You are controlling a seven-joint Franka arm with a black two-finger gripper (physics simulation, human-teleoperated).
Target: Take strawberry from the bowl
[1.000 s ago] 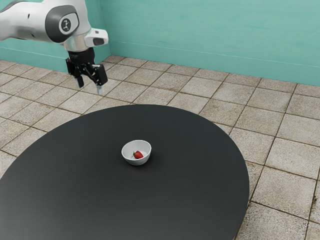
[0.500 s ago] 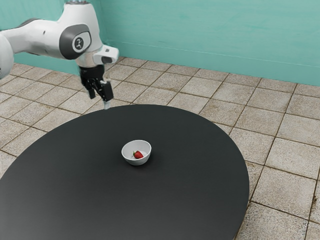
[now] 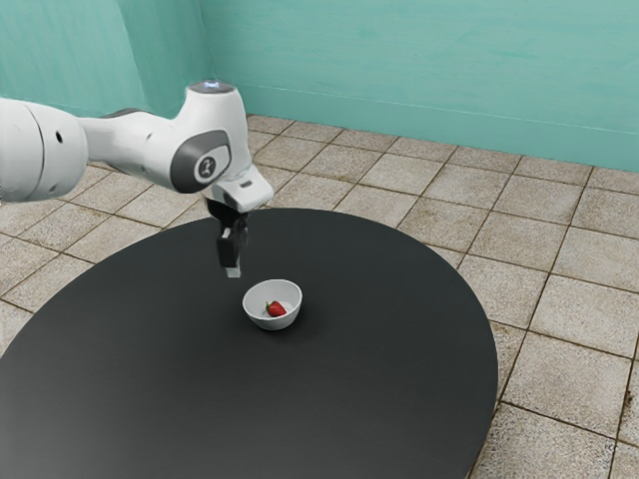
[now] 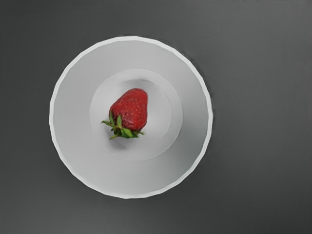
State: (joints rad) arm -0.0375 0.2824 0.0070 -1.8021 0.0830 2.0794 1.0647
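Observation:
Over the table, my gripper (image 3: 232, 267) hangs just off the bowl's rim on the exterior view's left, at a height I cannot judge exactly. From this side I cannot tell whether it is open or shut. The small white bowl (image 3: 256, 311) stands upright on the table and holds one red strawberry (image 3: 277, 309). Seen from above in the wrist view, the strawberry (image 4: 131, 109) lies on its side on the bottom of the bowl (image 4: 73, 146), its green leaves toward one side. The gripper is apart from both.
The round black table (image 3: 379, 399) carries the bowl well inside its edge. Tiled floor (image 3: 559, 369) surrounds it, and a teal wall (image 3: 429, 70) rises behind.
The arm has swung toward the exterior view's right and come down, bringing my gripper from beyond the table's far edge to beside the bowl. My hand has also turned. Bowl and strawberry have stayed put.

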